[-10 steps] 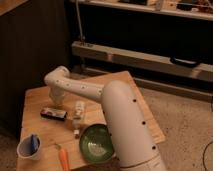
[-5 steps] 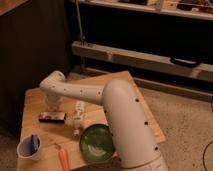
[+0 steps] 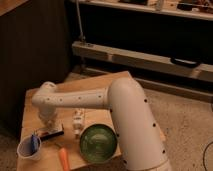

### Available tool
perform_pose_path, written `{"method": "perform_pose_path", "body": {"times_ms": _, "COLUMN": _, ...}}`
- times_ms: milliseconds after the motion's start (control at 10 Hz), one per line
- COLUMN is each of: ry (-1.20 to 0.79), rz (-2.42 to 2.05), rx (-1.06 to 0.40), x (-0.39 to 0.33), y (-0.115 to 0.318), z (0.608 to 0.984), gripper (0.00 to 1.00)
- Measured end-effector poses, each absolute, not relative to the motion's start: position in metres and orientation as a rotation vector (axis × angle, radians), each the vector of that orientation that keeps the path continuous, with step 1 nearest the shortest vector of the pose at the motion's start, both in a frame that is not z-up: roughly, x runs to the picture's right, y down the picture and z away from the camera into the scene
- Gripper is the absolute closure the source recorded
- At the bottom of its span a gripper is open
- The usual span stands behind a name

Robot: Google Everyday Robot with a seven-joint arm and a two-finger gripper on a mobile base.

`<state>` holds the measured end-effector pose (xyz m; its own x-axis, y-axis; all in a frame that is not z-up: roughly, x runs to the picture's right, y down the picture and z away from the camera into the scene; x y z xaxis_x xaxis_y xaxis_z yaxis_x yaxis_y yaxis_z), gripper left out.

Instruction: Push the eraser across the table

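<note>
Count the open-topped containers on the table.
2. A green bowl at the table's near edge beside the arm, and a pale cup at the near left corner. The gripper sits over the eraser. The arm may hide more.

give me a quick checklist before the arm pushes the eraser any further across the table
1. Gripper at the eraser: ok, it sits just above and behind it; contact cannot tell.
2. Eraser flat on the table: ok.
3. Room to the table's left edge: not ok, the eraser is already near that side.
4. White cup near the eraser: not ok, it stands just in front of it.
5. Small bottle, carrot and green bowl: ok, all to the eraser's right.
</note>
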<state>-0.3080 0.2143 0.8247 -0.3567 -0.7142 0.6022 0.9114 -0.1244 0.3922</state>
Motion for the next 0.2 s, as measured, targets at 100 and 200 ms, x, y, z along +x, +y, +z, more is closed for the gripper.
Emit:
{"method": "perform_pose_path", "body": {"times_ms": 100, "ry": -0.88, "rz": -1.758, "rx": -0.33, "x": -0.2998, "y": 0.2182, "z": 0.8209, "gripper": 1.0}}
{"method": "perform_pose_path", "body": {"times_ms": 200, "ry": -0.887, "rz": -1.758, "rx": -0.328, "x": -0.2964, "y": 0.2179, "z": 0.8161, "gripper": 1.0}}
